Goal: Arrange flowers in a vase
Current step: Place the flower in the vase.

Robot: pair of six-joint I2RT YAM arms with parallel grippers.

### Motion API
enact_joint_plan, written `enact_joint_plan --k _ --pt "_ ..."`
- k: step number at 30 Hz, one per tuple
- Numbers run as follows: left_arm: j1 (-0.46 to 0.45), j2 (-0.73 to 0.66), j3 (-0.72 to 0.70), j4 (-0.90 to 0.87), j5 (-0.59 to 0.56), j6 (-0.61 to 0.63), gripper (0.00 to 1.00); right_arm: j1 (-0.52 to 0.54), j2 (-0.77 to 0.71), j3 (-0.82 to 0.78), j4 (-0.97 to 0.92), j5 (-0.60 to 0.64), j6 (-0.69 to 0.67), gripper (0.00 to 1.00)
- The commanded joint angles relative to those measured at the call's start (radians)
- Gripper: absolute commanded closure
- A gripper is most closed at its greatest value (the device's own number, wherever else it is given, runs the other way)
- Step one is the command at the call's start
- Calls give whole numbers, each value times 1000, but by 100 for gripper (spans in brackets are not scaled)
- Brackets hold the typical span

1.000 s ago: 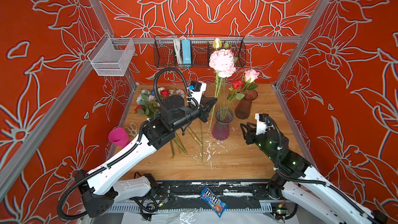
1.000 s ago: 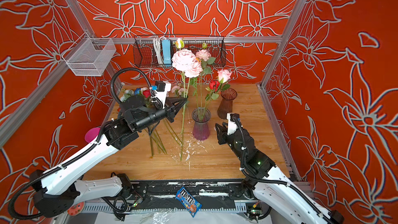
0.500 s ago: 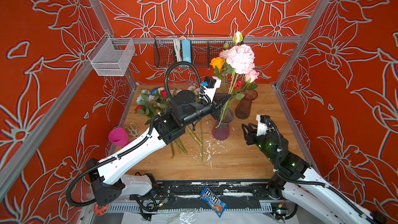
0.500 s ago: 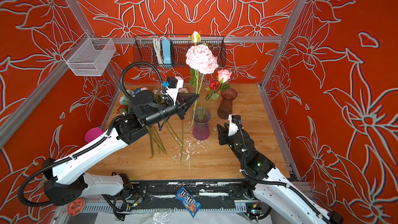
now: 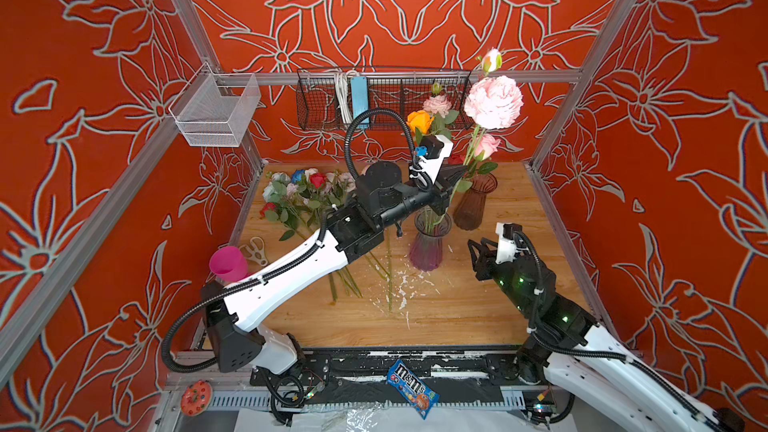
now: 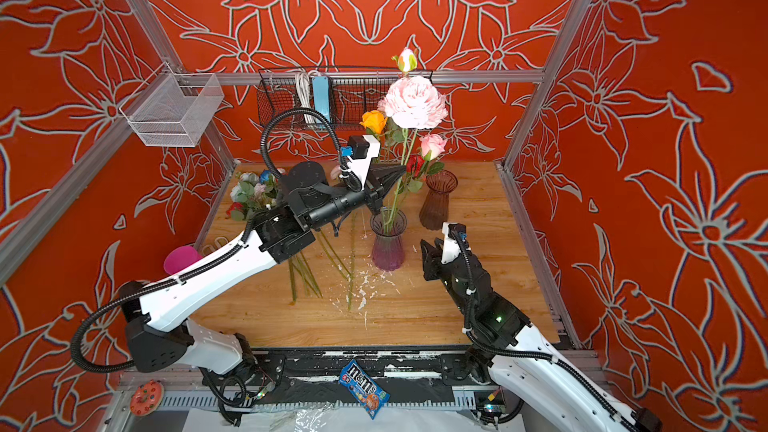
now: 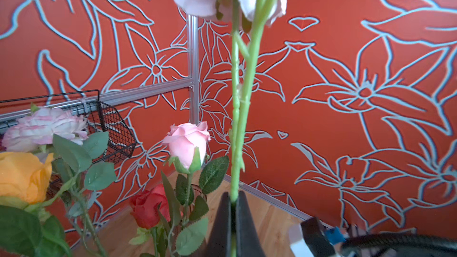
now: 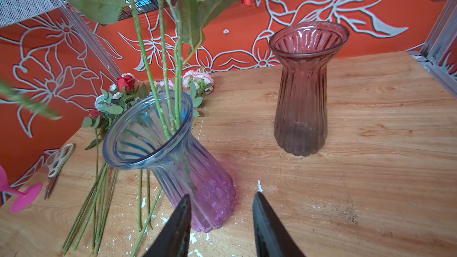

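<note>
The left end effector (image 7: 232, 201) is pressed tight on the green stem of a big pink flower (image 5: 493, 101) and holds it up high over the purple vase (image 5: 428, 249). An orange rose (image 5: 419, 120), a pink rose (image 5: 486, 146) and a red rose (image 7: 148, 206) stand in that vase. The right end effector (image 8: 221, 196) is spread apart with nothing in it, just beside the purple vase. A brown vase (image 8: 301, 95) stands behind. More flowers (image 5: 299, 197) lie on the surface (image 5: 457, 313), far back on the left.
</note>
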Motion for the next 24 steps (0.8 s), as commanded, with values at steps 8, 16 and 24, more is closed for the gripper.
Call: enact_joint_plan --k 8,16,24 --pt "-2 60 -176 283 -175 11 100 -5 -39 -21 -2 36 -2 58" --pt "-2 29 -335 316 -213 -106 95 -5 -31 -21 -15 31 0 58" --pt "-2 5 -391 244 -280 -149 70 -5 -13 -16 -19 23 1 57"
